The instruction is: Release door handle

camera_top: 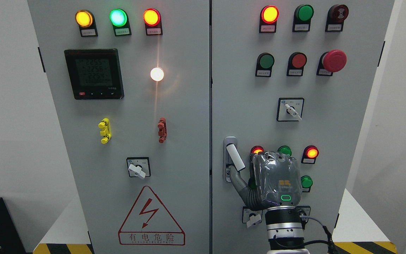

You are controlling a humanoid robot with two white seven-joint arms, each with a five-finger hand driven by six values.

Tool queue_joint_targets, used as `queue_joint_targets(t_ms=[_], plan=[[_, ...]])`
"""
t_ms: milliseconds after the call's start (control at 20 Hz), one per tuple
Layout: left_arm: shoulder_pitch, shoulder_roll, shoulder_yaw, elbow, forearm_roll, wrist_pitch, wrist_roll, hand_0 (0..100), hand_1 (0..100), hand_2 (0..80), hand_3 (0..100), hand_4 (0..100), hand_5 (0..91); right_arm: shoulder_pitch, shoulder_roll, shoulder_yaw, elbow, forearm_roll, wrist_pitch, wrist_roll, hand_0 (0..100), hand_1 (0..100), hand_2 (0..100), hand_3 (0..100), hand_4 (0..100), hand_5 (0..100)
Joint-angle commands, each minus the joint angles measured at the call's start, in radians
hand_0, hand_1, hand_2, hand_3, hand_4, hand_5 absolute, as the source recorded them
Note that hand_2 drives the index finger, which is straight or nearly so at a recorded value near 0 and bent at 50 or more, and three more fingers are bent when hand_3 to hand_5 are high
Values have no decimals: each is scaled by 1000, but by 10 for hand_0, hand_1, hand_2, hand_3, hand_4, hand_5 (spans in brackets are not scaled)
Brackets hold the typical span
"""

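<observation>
Head view: pale grey swing-out door handle (234, 157) at the left edge of the right-hand grey steel cabinet door (347, 116), its lever tilted out of its slim recessed plate, lower end angled right. Right hand (266, 180), grey plastic-shelled with dark jointed fingers, up from the bottom edge right of centre, back of the palm toward the camera. Thumb (237, 180) reaching up-left to just under the lever's lower end, touching or nearly so; cannot tell which. Other fingers curled behind the palm, hidden, apparently not wrapped round the lever. Likely step: the letting-go itself, grip seemingly loose or nearly off. Next move calls for drawing thumb and palm straight back and down, clear of the lever without snagging it. Round it: red and green lit indicator lamps (311, 153) just beside the knuckles, a white rotary selector switch (253, 219) below. Left hand out of sight.
</observation>
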Motion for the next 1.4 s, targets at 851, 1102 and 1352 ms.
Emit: queue_joint_targets(t_ms=[851, 1102, 1352], plan=[[-26, 0, 0, 29, 0, 0, 1, 120, 556, 0, 0, 0, 0, 1, 0, -13, -4, 1, -1, -1, 479, 449, 911, 1000, 1000, 1000], [-26, 0, 0, 29, 0, 0, 1, 120, 556, 0, 0, 0, 0, 1, 0, -16, -4, 4, -1, -1, 466, 455, 912, 1000, 1000, 1000], [-26, 0, 0, 29, 0, 0, 1, 120, 556, 0, 0, 0, 0, 1, 0, -21, -4, 4, -1, -1, 458, 465, 911, 1000, 1000, 1000]])
